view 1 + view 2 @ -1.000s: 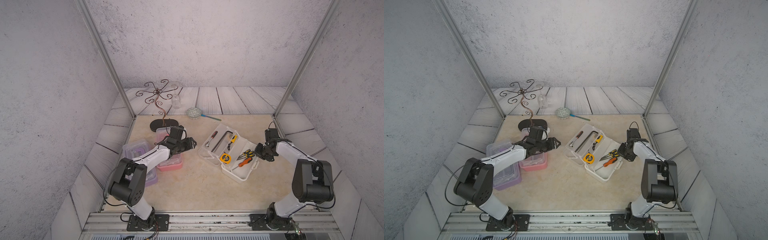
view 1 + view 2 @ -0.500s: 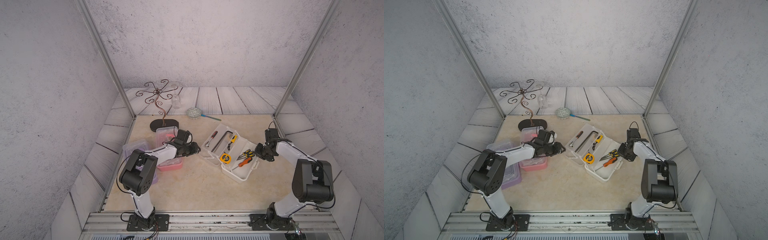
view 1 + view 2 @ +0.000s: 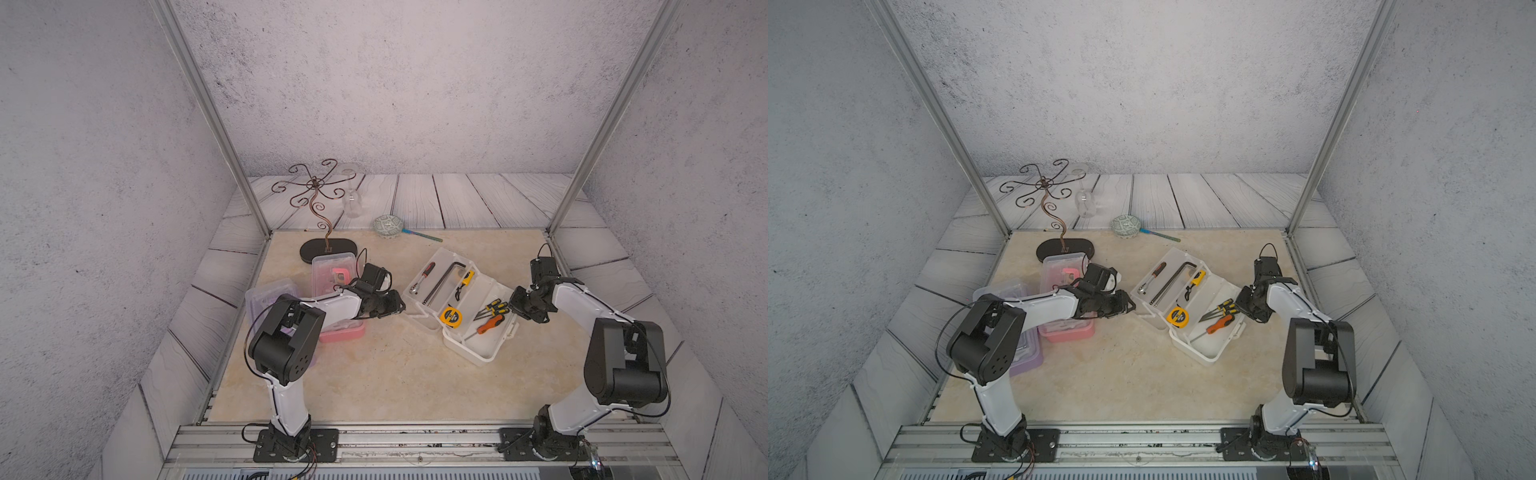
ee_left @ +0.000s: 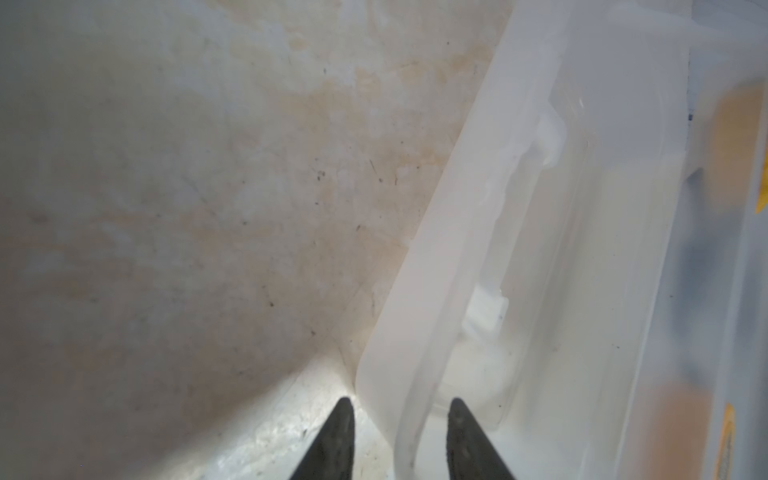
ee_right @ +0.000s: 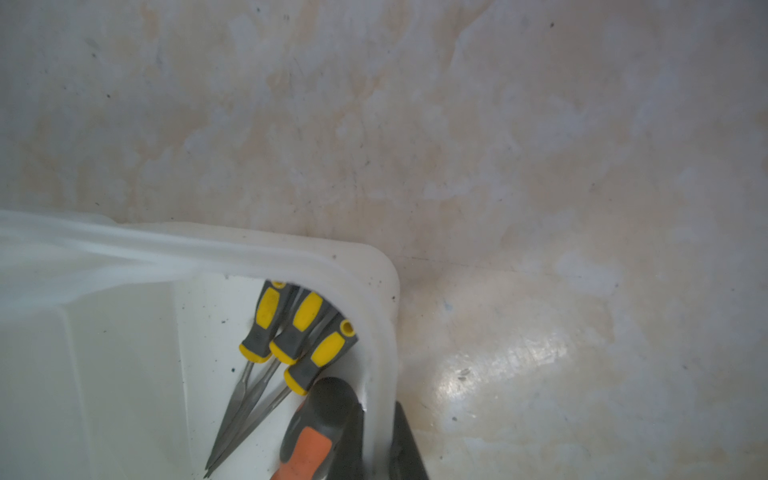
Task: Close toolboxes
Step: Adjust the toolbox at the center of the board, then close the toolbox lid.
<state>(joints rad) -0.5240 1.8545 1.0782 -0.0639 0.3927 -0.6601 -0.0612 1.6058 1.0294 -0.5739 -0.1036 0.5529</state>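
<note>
Toolbox of white rectangular plastic [image 3: 461,348] lies open mid-table: right gripper [image 5: 376,405] pinches its base wall; left gripper [image 4: 399,401], spread, straddles its clear lid [image 4: 415,291] rim. Leftward, purple-based clear-lidded plastic toolbox [image 3: 1027,357]; just beyond, pink-based twin [image 3: 1073,332], both shut.

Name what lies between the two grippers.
Both top views show the open white toolbox there, tools inside; the left gripper straddles its lid edge, the right gripper pinches its base wall.
</note>
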